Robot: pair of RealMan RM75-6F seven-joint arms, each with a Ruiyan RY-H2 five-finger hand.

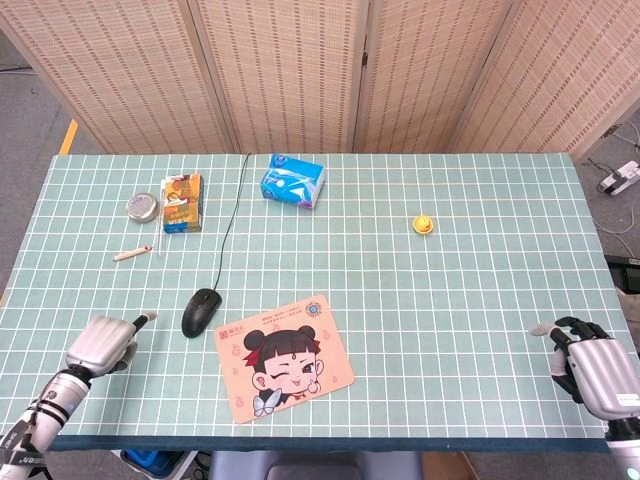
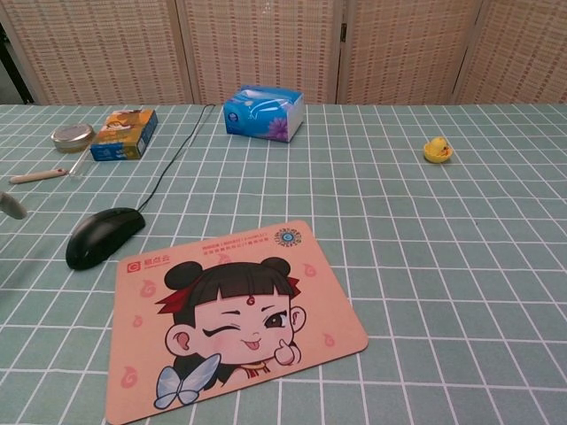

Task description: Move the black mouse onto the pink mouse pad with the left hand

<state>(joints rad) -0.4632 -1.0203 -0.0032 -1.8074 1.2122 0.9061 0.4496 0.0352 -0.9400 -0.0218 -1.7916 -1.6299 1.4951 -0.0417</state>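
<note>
Black mouse [image 1: 201, 311] sitting on the green grid table [image 1: 420, 290], just off the upper-left edge of the pink mouse pad [image 1: 285, 356], close but not on it. Cable [image 1: 228, 215] trailing away toward the far edge, passing between the orange box [image 1: 182, 203] and the blue tissue pack [image 1: 293, 181].

Left hand [image 1: 103, 343] down near the front-left corner, a bit to the left of the mouse, not touching it. Fingers look curled in with one poking out toward the mouse, nothing held. Only a sliver of fingertip showing at the left edge of the chest view. Right hand [image 1: 588, 362] parked way over at the front-right, fingers loosely spread, empty, well apart from everything.

So, reach phase by the look of it, grasp not started.

Stuff that could go sideways:
- Curled fingers bumping the mouse sideways instead of wrapping it, probably shoving it further off or spinning it.
- Cable drag tugging the mouse back or tilting it on the lift, maybe snagging the box.
- Low carry catching the pad edge and sliding the pad along.
- Smooth rounded shell, easy to squirt out of a shallow pinch.
</note>
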